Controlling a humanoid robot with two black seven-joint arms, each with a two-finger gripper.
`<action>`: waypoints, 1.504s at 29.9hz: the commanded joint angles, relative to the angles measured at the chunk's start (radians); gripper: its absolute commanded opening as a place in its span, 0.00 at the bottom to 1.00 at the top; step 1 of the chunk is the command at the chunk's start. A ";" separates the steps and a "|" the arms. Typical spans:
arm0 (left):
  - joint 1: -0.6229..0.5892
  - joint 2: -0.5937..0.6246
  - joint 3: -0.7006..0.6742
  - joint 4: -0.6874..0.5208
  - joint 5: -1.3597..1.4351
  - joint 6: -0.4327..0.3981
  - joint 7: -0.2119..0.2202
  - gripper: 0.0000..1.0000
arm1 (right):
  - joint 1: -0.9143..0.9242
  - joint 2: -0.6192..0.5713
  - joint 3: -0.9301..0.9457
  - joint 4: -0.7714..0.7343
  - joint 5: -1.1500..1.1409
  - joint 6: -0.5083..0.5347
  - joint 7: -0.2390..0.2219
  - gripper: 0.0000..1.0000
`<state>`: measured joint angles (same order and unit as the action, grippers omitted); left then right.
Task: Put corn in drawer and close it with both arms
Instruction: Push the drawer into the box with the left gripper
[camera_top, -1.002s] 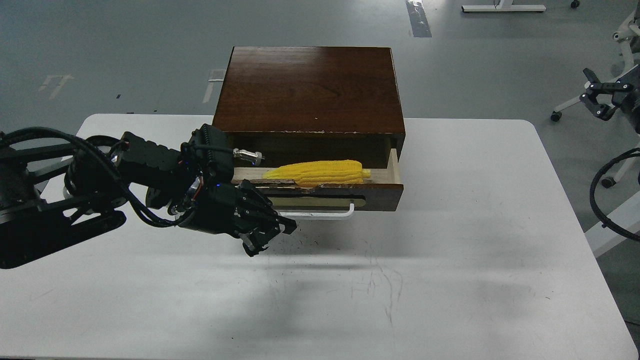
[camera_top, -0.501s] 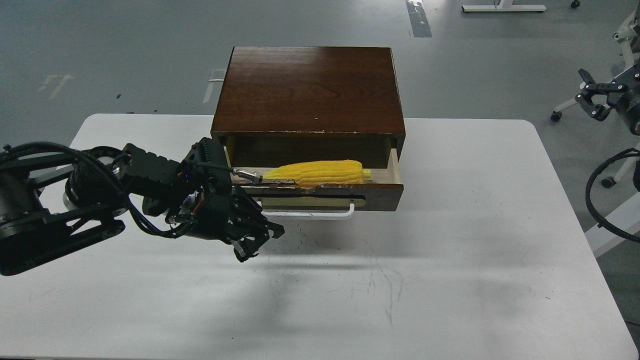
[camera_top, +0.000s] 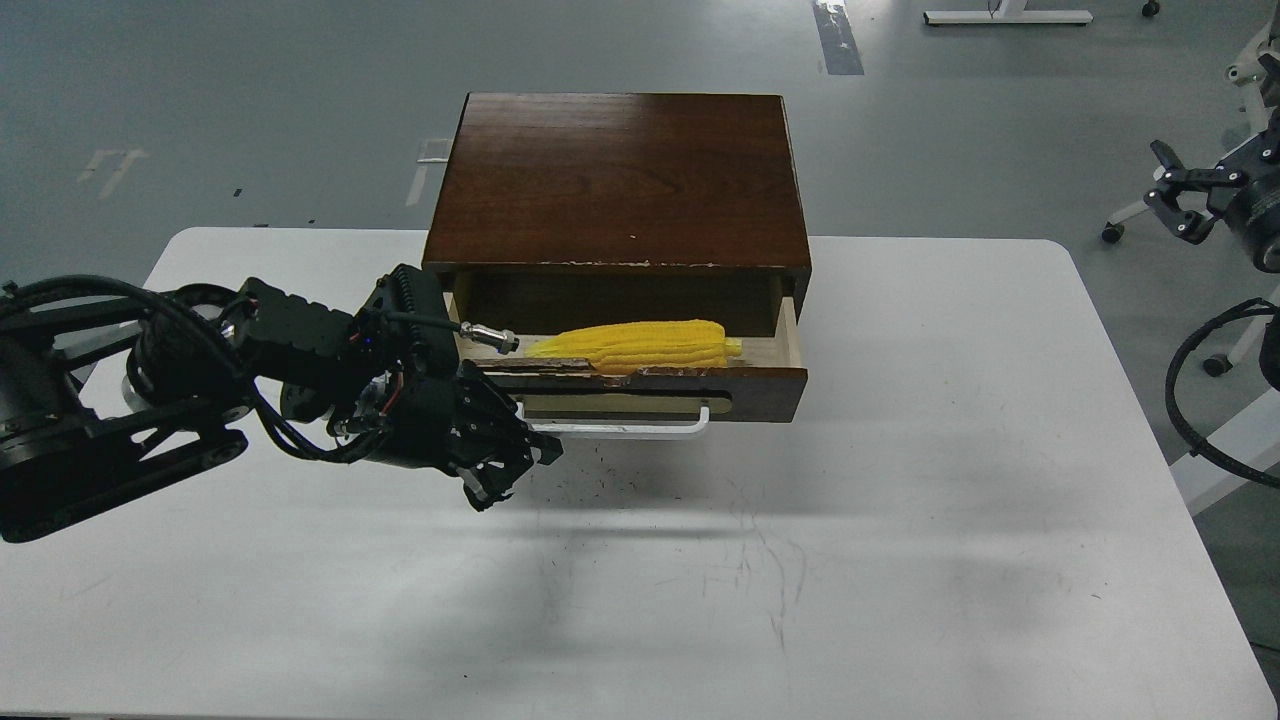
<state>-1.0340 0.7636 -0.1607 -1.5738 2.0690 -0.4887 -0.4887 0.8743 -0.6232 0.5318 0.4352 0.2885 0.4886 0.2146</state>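
Note:
The yellow corn (camera_top: 640, 345) lies lengthwise inside the open drawer (camera_top: 760, 390), which sticks out of the dark wooden box (camera_top: 620, 180). The drawer's white bar handle (camera_top: 620, 432) faces me. My left gripper (camera_top: 515, 472) hovers above the table in front of the drawer's left end, next to the left end of the handle. Its fingers are apart and hold nothing. My right gripper (camera_top: 1168, 197) is far off to the right, beyond the table's edge, open and empty.
The box stands at the back middle of the white table (camera_top: 900, 550). My left arm's black body and cables (camera_top: 200, 380) cover the table's left side. Chair bases and cables (camera_top: 1220, 400) stand off the table to the right.
My left gripper has drawn back to the left along the drawer front, away from the handle's middle. My right gripper has shifted slightly left. Corn and drawer have not moved.

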 joint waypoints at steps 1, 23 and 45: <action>-0.003 -0.001 -0.003 0.008 -0.001 0.000 0.000 0.00 | 0.000 0.002 -0.001 -0.009 0.000 0.000 0.000 1.00; -0.014 -0.055 -0.011 0.186 -0.017 0.022 0.000 0.00 | 0.002 0.007 -0.001 -0.009 0.000 0.000 0.000 1.00; -0.046 -0.058 -0.013 0.247 -0.102 0.058 0.002 0.00 | 0.000 0.007 -0.010 -0.010 0.000 0.000 0.000 1.00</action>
<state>-1.0794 0.7060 -0.1723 -1.3271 1.9695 -0.4312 -0.4856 0.8743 -0.6167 0.5229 0.4266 0.2879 0.4886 0.2148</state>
